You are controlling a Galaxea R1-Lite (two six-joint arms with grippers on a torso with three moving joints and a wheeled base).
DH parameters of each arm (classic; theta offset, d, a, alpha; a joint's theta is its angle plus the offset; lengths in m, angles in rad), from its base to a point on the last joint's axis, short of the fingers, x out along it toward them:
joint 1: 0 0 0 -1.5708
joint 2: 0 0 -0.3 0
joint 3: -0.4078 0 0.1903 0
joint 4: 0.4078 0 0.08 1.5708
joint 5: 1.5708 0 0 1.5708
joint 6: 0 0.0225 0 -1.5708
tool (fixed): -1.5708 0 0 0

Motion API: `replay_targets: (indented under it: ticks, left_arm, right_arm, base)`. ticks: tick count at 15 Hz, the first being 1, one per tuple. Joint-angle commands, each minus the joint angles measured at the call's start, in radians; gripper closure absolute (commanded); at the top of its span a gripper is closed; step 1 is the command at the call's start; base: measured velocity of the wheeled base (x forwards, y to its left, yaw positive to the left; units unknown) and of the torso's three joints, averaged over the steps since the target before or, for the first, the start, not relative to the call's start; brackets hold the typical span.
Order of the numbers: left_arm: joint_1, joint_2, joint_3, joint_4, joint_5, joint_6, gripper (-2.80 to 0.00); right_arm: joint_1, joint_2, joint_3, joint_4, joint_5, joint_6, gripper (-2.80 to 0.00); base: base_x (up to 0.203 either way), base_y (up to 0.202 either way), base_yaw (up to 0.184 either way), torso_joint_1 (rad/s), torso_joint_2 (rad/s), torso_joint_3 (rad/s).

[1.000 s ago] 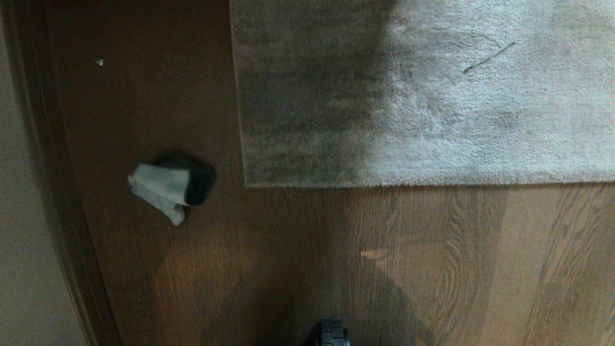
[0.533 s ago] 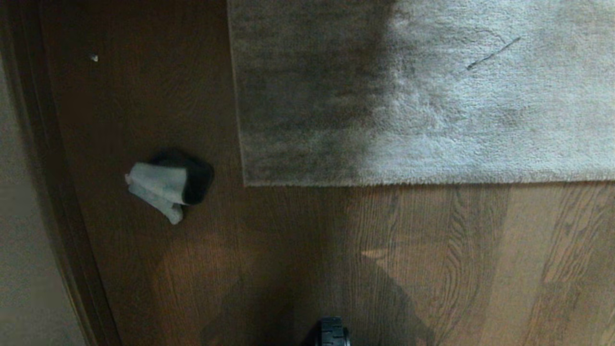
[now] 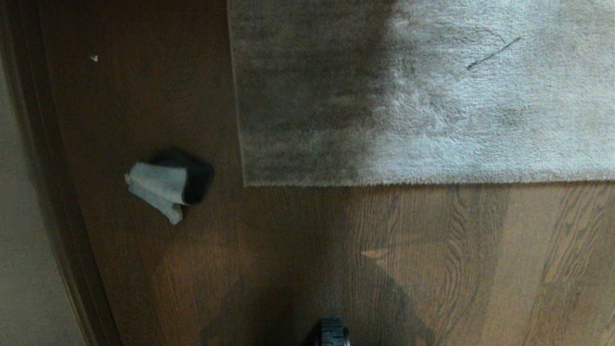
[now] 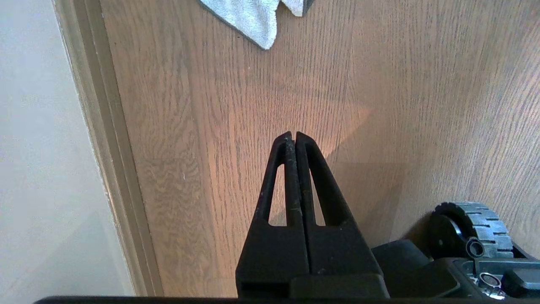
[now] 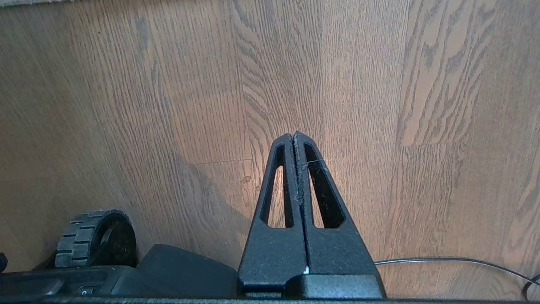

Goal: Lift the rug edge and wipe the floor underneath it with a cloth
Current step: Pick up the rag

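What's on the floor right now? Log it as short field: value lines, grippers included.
rug edge: lying flat, corner near the middle of the head view
floor: brown boards, bare in front of the rug
cloth: crumpled on the floor left of the rug corner, apart from it, draped on a dark object
left gripper: shut, empty, above bare floor
right gripper: shut, empty, above bare floor
wiping: not begun

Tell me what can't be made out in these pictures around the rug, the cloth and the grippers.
- The rug: head view cuts it off at the top and right edges; underside hidden.
- The cloth: drapes over a dark object that can't be identified; left wrist view cuts it off at the frame's edge.
- Pale speck on the floor: too small to identify.
- Left gripper and right gripper: shut, outside the head view.
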Motion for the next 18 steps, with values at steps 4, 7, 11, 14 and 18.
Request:
replay_targets:
  ticks: [4,7,11,14,18]
  left_arm:
    - [0.0,0.0,0.0,0.0,0.001,0.0,0.0]
    - [0.0,0.0,0.0,0.0,0.001,0.0,0.0]
    - [0.0,0.0,0.0,0.0,0.001,0.0,0.0]
    - [0.0,0.0,-0.002,0.003,0.001,-0.006,0.0]
    - [0.0,0.062,-0.009,0.023,-0.003,-0.012,0.0]
  right_arm:
    - [0.0,0.0,0.0,0.0,0.0,0.0,0.0]
    - [0.001,0.0,0.0,0.0,0.0,0.0,0.0]
    - [0.0,0.0,0.0,0.0,0.0,0.0,0.0]
    - [0.0,0.0,0.0,0.0,0.0,0.0,0.0]
    - [0.001,0.0,0.0,0.0,0.0,0.0,0.0]
  base:
    - [0.0,0.0,0.0,0.0,0.0,0.0]
    - [0.0,0.0,0.0,0.0,0.0,0.0]
    - [0.0,0.0,0.0,0.0,0.0,0.0]
    - [0.0,0.0,0.0,0.0,0.0,0.0]
    - [0.0,0.0,0.0,0.0,0.0,0.0]
